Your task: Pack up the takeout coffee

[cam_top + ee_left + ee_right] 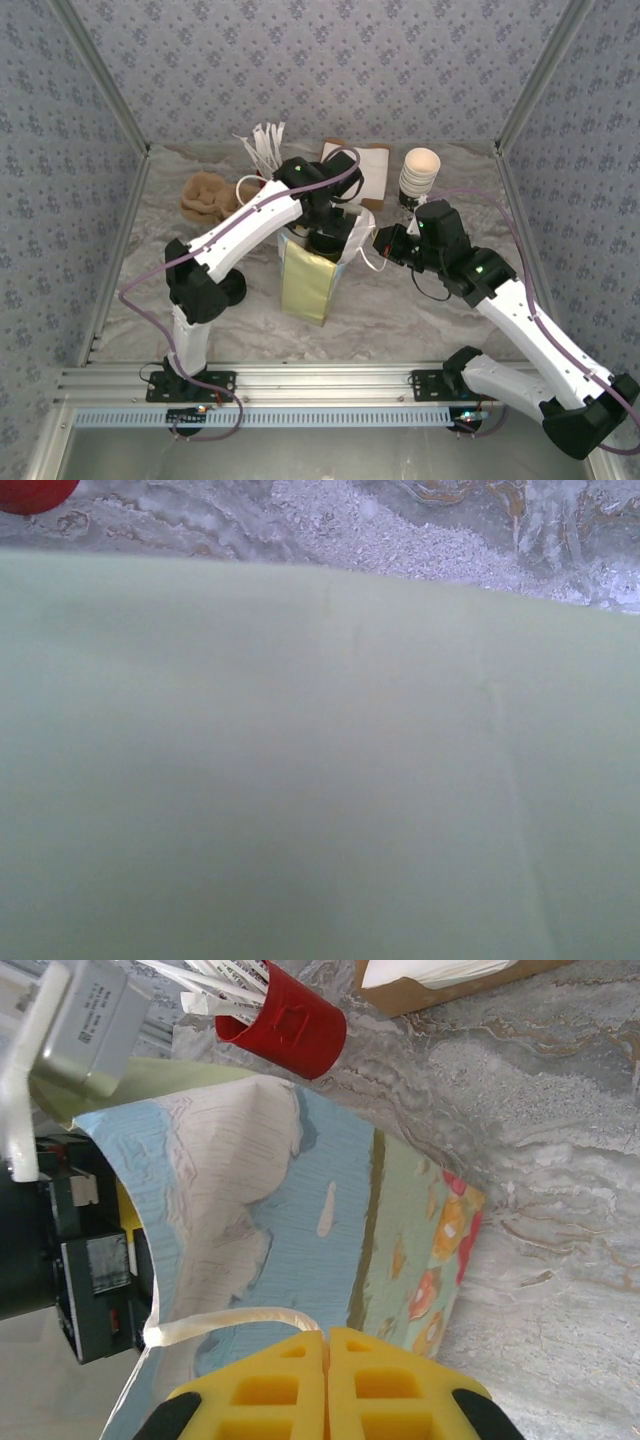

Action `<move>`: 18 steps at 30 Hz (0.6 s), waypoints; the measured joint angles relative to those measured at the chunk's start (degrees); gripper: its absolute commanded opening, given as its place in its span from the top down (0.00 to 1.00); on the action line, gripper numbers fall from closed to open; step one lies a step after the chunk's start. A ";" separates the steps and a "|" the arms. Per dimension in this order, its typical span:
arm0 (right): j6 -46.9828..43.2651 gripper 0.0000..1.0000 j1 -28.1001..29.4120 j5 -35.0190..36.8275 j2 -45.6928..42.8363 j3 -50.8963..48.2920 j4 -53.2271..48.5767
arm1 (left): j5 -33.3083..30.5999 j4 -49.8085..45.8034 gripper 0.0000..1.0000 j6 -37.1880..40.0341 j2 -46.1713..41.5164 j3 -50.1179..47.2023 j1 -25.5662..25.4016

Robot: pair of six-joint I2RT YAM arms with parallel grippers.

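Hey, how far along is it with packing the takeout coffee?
Done: the paper bag stands open. In hand: the right gripper is shut on the bag's white cord handle, and the left arm reaches into the bag's mouth. Left: whether the coffee is already inside I cannot tell; then the right gripper must let go and both arms withdraw.

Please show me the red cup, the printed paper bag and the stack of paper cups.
Red round cup holding straws (290,1020), right wrist view, side wall.
Printed paper bag (310,1260), right wrist view, blue panel.
Stack of lidless paper cups (421,165), top external view, top cup.
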 measured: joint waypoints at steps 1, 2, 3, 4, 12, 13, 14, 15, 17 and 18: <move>0.00 0.91 -0.11 0.11 0.00 0.00 0.00 | -0.17 -0.31 0.01 0.11 0.00 0.35 -0.09; -0.13 0.91 -0.20 0.17 0.04 0.00 0.00 | -0.20 -0.79 0.01 0.13 0.00 0.81 -0.22; -0.22 0.91 -0.33 0.17 0.04 0.00 0.00 | -0.22 -1.09 0.01 0.15 0.00 1.20 -0.37; -0.37 0.91 -0.50 0.17 0.04 0.00 0.00 | -0.31 -1.53 0.01 0.15 0.00 1.70 -0.61; -1.46 0.91 -1.66 0.22 0.96 0.35 -0.04 | -1.31 -3.63 0.01 0.39 0.00 4.59 -1.60; -1.51 0.91 -1.77 0.22 1.27 0.42 -0.09 | -1.33 -3.89 0.01 0.48 0.00 5.01 -1.66; -1.68 0.91 -1.90 0.20 1.53 0.44 -0.13 | -1.40 -4.24 0.01 0.52 0.00 5.51 -1.73; -1.77 0.91 -1.99 0.20 1.64 0.44 -0.15 | -1.44 -4.31 0.01 0.55 0.00 5.86 -1.81; -2.05 0.91 -2.21 0.22 1.70 0.46 -0.24 | -1.51 -4.44 0.01 0.55 0.00 6.69 -2.03; -2.19 0.91 -2.29 0.22 1.70 0.46 -0.24 | -1.53 -4.61 0.01 0.55 0.00 6.99 -2.10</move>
